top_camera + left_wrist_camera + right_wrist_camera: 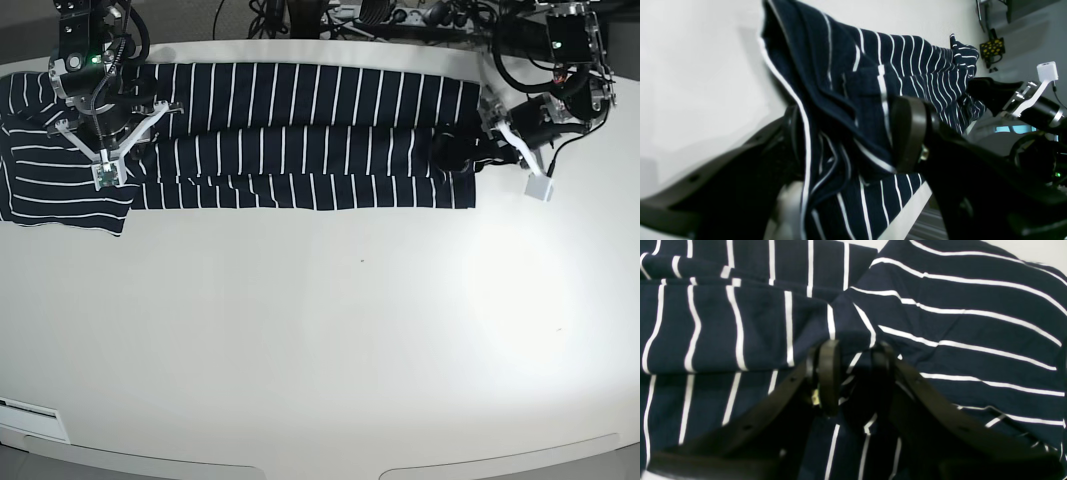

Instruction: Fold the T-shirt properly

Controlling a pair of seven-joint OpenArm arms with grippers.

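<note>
Base view shows the T-shirt (300, 135) stretched as a long folded band across the far side of the white table (330, 340), reaching from the left edge almost to the right arm of the scene. A sleeve flap (60, 195) spreads nearer at the left end.

Over that left end sits the right gripper (112, 140). Its wrist view shows the two dark fingers (828, 373) standing apart with a ridge of striped cloth rising between them; the pads do not press it, so the grip looks let go.

At the band's right end is the left gripper (462, 157). From its wrist camera the fingers (910, 133) are spread wide, with a bunched fold of the shirt lying in the gap. Whether the cloth is truly pinched or only draped there, I cannot tell.
</note>
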